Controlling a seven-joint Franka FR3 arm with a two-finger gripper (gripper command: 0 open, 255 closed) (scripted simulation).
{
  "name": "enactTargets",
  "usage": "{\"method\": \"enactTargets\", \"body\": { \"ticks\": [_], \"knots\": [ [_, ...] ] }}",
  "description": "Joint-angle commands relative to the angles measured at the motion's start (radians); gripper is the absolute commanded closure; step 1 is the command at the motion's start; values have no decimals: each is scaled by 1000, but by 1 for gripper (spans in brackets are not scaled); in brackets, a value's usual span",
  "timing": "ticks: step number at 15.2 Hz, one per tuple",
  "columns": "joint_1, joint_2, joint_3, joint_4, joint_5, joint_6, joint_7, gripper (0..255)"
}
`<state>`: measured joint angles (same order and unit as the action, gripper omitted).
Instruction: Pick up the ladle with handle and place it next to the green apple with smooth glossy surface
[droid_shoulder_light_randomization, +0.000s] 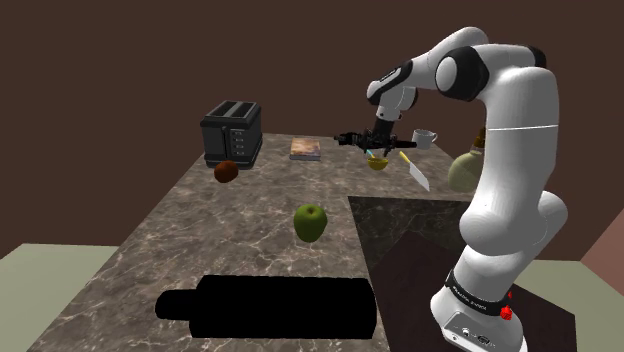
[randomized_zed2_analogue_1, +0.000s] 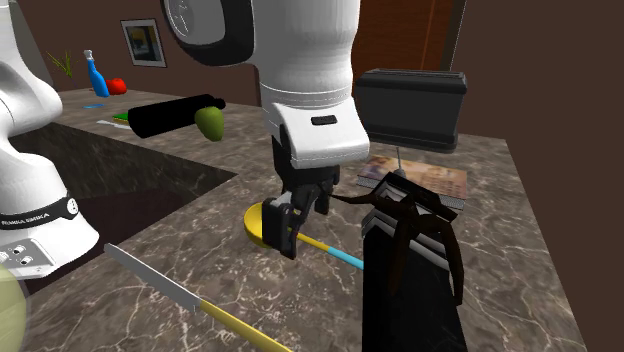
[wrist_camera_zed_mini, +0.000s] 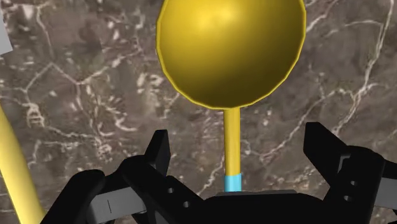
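Note:
The ladle has a yellow bowl (wrist_camera_zed_mini: 232, 48) and a thin yellow handle (wrist_camera_zed_mini: 233, 140) that ends in a blue part. It lies flat on the dark marble counter (droid_shoulder_light_randomization: 240, 240). My gripper (wrist_camera_zed_mini: 238, 153) is open just above the handle, one black finger (wrist_camera_zed_mini: 159, 153) on each side, neither touching it. In the shoulder view the gripper (droid_shoulder_light_randomization: 378, 148) hangs over the ladle (droid_shoulder_light_randomization: 377, 161) at the counter's far end. The green apple (droid_shoulder_light_randomization: 310, 222) sits well nearer the camera, mid-counter. In the second exterior view the gripper (randomized_zed2_analogue_1: 300, 220) stands over the ladle (randomized_zed2_analogue_1: 258, 222), with the apple (randomized_zed2_analogue_1: 210, 122) beyond.
A knife (droid_shoulder_light_randomization: 415, 172) with a yellow handle lies close beside the ladle. The counter's edge drops between ladle and stand. A black toaster (droid_shoulder_light_randomization: 232, 133), a book (droid_shoulder_light_randomization: 306, 149), a brown round thing (droid_shoulder_light_randomization: 226, 171), a mug (droid_shoulder_light_randomization: 424, 139) and a long black cylinder (droid_shoulder_light_randomization: 270, 307) also stand on the counter.

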<state>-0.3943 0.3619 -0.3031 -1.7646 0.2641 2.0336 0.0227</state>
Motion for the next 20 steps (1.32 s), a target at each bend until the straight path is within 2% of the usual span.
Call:
{"method": "enactTargets", "body": {
  "ticks": [1,5,12,13,20],
  "knots": [
    [-1,16,3,-5,7,20,-4,0],
    [0,34,8,-28,18,61,-11,0],
    [0,34,8,-28,18,61,-11,0],
    [0,34,8,-28,18,61,-11,255],
    [0,34,8,-28,18,61,-11,255]
  ]
}}
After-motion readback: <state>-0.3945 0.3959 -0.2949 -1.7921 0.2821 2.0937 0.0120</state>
